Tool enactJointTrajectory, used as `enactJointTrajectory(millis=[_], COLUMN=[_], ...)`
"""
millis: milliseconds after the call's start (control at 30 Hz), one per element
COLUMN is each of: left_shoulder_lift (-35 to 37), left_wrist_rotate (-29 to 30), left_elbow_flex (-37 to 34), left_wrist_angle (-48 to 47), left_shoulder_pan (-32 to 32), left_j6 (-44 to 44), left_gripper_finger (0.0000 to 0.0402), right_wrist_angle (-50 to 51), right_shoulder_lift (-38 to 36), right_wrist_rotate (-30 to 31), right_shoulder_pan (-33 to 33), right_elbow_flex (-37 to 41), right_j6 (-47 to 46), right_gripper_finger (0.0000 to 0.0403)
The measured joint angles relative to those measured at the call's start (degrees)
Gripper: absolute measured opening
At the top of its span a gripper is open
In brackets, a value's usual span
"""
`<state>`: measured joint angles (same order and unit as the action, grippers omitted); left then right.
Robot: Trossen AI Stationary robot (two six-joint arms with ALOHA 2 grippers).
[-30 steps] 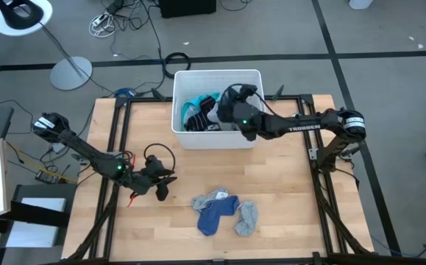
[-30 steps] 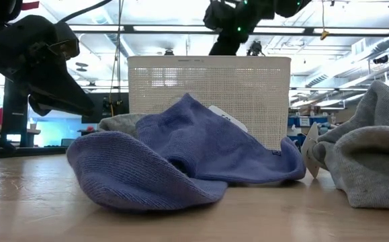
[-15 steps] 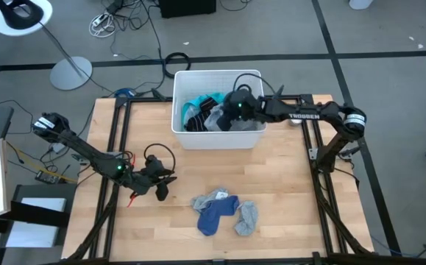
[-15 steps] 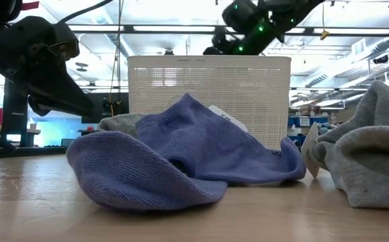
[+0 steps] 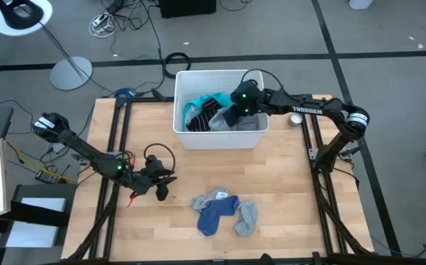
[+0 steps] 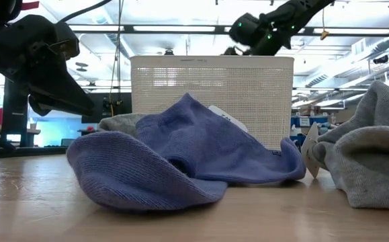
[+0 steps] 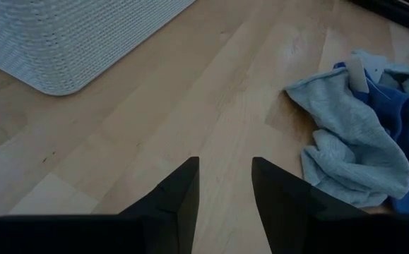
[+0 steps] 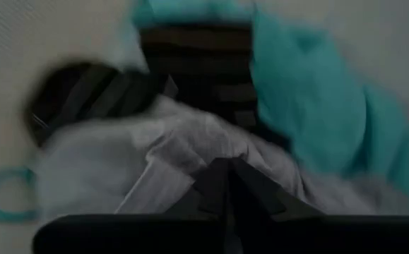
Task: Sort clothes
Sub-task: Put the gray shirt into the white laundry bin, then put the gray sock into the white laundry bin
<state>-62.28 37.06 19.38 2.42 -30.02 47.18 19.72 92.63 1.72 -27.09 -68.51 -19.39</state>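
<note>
**Operator:** Where are my two grippers?

**Spotter:** Your right gripper (image 5: 229, 118) is down inside the white bin (image 5: 179, 136) at the far side of the table (image 5: 286, 191). In your right wrist view the fingers (image 8: 218, 185) are pressed together, tips against the grey shirt (image 8: 155, 159); whether any cloth is pinched between them I cannot tell. Your left gripper (image 5: 162, 193) waits low over the wood, left of the socks, its fingers (image 7: 183, 194) spread with bare table between them.

**Operator:** And the clothes?

**Spotter:** In the bin you have the grey shirt, the turquoise piece (image 5: 196, 104) and a dark piece (image 5: 204, 116) beside it. On the near half of the table lies a small heap: the blue sock (image 5: 216, 213), with one grey sock (image 5: 246, 217) touching it on its right and another (image 5: 207, 197) on its far left.

**Operator:** Any writing?

**Spotter:** You can read "TROSSEN" in white on the right arm (image 5: 304, 110). A white tag (image 7: 357, 73) sits on the blue sock, but its print is too small to read.
</note>
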Motion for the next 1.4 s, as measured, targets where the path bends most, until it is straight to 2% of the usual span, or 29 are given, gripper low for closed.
enactJointTrajectory(millis=[167, 467, 567, 667, 833, 1000, 1200, 1400], left_shoulder_lift=[-0.01, -0.02, -0.02, -0.01, 0.0, -0.02, -0.02, -0.01], left_wrist_rotate=[0.0, 0.0, 0.0, 0.0, 0.0, 0.0, -0.34, -1.77], left_elbow_flex=[-0.02, 0.0, 0.0, -0.02, -0.02, -0.02, -0.02, -0.02], left_wrist_angle=[-0.07, -0.46, -0.39, -0.04, -0.13, 0.54, 2.74, 5.78], left_shoulder_pan=[0.02, 0.0, 0.0, 0.01, 0.02, 0.01, 0.0, 0.0], left_j6=[0.0, 0.0, 0.0, 0.0, -0.09, -0.25, -0.31, -0.42], left_gripper_finger=[0.0136, 0.0136, 0.0136, 0.0136, 0.0136, 0.0136, 0.0136, 0.0136], right_wrist_angle=[-5.77, -5.56, -2.57, 4.88, 18.23, 24.99, 29.17, 29.72], right_shoulder_lift=[-3.91, -13.21, -17.0, -21.58, -27.77, -30.3, -28.06, -22.38], right_wrist_rotate=[0.15, -0.53, -5.04, -8.96, -8.94, -2.01, 8.69, 12.89], right_shoulder_pan=[0.0, 0.72, 1.54, 4.04, 15.02, 30.32, 46.28, 54.6], right_elbow_flex=[0.0, 0.0, 0.0, 0.0, 0.0, 0.0, 0.0, 0.0], right_j6=[1.71, 3.01, 0.12, -1.86, -2.04, -6.4, -10.94, -16.85], right_gripper_finger=[0.0073, 0.0163, 0.0172, 0.0164, 0.0137, 0.0119, 0.0114, 0.0113])
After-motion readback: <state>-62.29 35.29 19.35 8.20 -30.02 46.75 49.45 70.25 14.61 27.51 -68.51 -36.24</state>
